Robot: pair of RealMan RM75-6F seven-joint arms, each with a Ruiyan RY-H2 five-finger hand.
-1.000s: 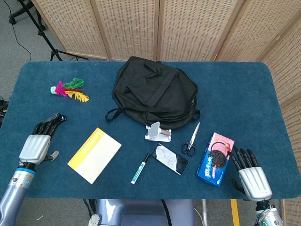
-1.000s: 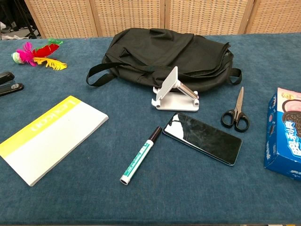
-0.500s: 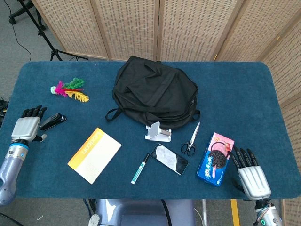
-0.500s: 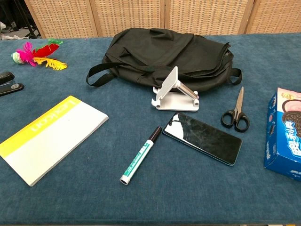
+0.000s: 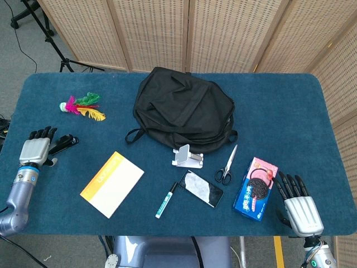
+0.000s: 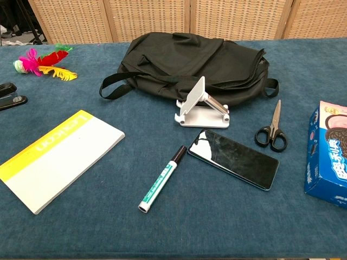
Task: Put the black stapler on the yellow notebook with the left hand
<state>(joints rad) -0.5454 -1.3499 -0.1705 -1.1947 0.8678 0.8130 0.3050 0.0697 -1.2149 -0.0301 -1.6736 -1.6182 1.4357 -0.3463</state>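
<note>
Stapler and left hand sit side by side at the left edge of the worktop in the head view, the stapler just to the right of the dark fingers, so close I cannot tell whether they touch it. The hand holds nothing; its fingers point away from the robot, a little apart and slightly curled. The stapler's long axis runs slantwise, from its near end by the fingers up and to the right toward the backpack. Which end is the nose I cannot make out. The notebook lies nearer the robot and to the right of the stapler, well apart from it, its yellow band along the upper left edge. The right hand hovers at the near right corner beside the cookie box, fingers spread and empty, the whole worktop away from the stapler, so the left is plainly the nearer. My guess is the left hand has to shift right a little and close across the stapler's narrow width before carrying it down to the notebook.

In the chest view neither hand shows. The stapler lies cut off by the left border, nearly level, its visible end tipped slightly away from the robot. The notebook sits below and right of it, bare.
</note>
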